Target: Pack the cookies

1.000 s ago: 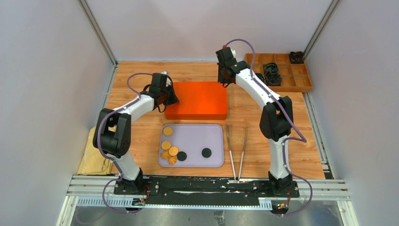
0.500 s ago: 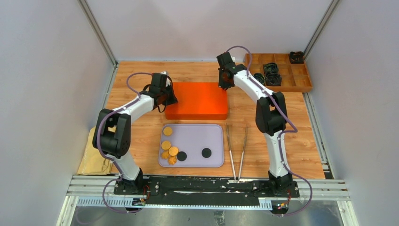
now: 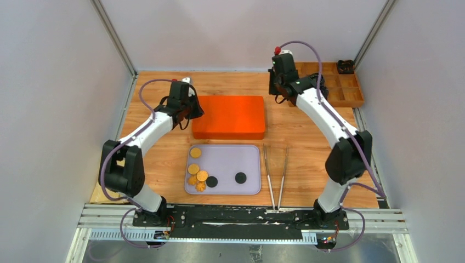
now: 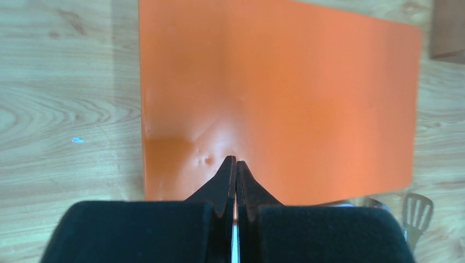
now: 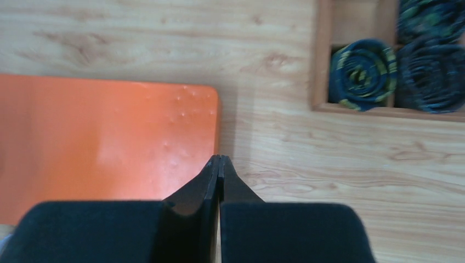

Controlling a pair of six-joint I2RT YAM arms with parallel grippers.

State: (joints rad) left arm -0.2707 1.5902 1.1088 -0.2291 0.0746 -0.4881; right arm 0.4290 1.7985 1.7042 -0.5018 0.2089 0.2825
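Wooden plank desk (image 3: 164, 159), walled on three sides. Landmark: flat orange rectangular plastic box (image 3: 230, 116), lid shut, lying at mid-desk.

White-and-black left arm (image 3: 148, 129) reaches to the box's left edge. White-and-black right arm (image 3: 329, 123) reaches to the box's far right corner.

Lilac rectangular plastic tray (image 3: 247, 159) sits flat just on the near side of the box, not touching it.

Wooden compartment organiser (image 3: 351, 98) is well off to the far right of the box and has dark rolled bundles (image 5: 362, 74) in some cells.

Crumpled brown paper bag (image 3: 107, 189) is at the desk's edge, near-left of the box, partly behind the left arm.

Long metal tongs (image 3: 277, 175) lie on the desk near-right of the box, beside the tray, with the legs spread in a narrow V.

Small round flat cookies (image 3: 202, 175) are all on the tray, near side of the box. Five golden ones are along the tray's left part, four of them bunched and touching. One black one sits against that bunch. One black one is alone, further right.

Left fingers (image 4: 227, 172) are pressed fully together, with nothing between them, over the box's left end. Contact with the lid is unclear.

Right fingers (image 5: 214, 172) are pressed fully together, holding nothing, just off the box's far right corner, above the desk.
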